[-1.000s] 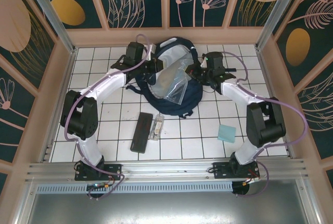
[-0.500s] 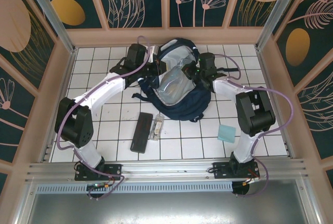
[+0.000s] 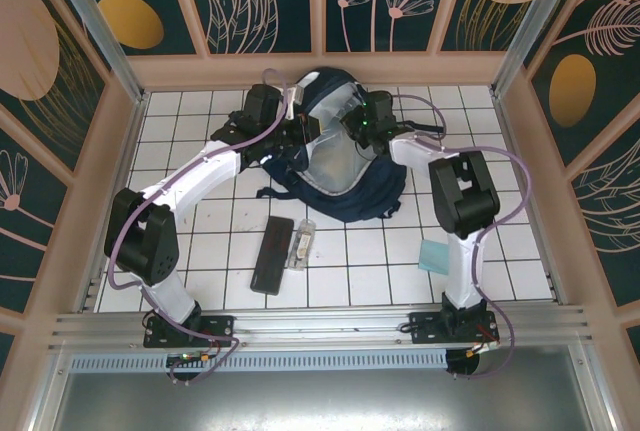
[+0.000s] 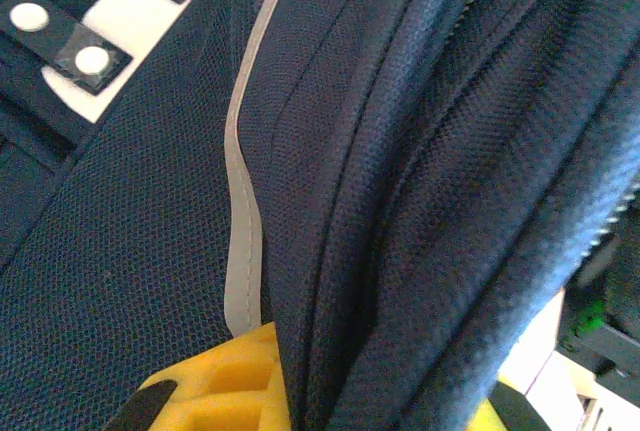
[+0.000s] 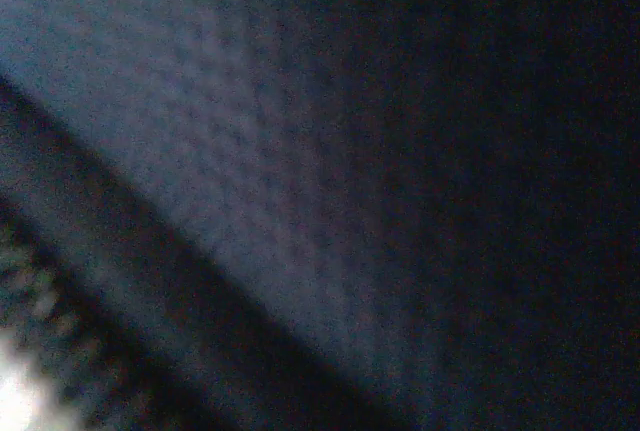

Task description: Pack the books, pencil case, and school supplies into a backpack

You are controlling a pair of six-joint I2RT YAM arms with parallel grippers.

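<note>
The navy backpack [image 3: 350, 196] lies at the back middle of the tiled floor with its mouth held apart. A pale clear plastic ruler set [image 3: 335, 159] shows inside the mouth. My left gripper [image 3: 300, 138] is at the mouth's left rim, shut on the backpack's fabric; in the left wrist view that navy cloth [image 4: 400, 171] runs between the yellow fingers [image 4: 215, 386]. My right gripper [image 3: 357, 127] is pressed into the right rim, and its wrist view is blurred dark fabric [image 5: 300, 151]; it is shut. On the tiles lie the black pencil case [image 3: 272, 254], the clear tube [image 3: 303, 243] and the teal pad [image 3: 435, 256]. The books are out of view.
Wooden walls [image 3: 320, 69] enclose the tiled floor on three sides. A metal rail [image 3: 320, 329] runs along the near edge by the arm bases. The right arm's elbow [image 3: 460, 186] stands folded just right of the backpack.
My right gripper has swung left along the backpack's top rim and its elbow has folded in. The mouth is still wide open around the clear ruler set. My left gripper keeps its hold.
</note>
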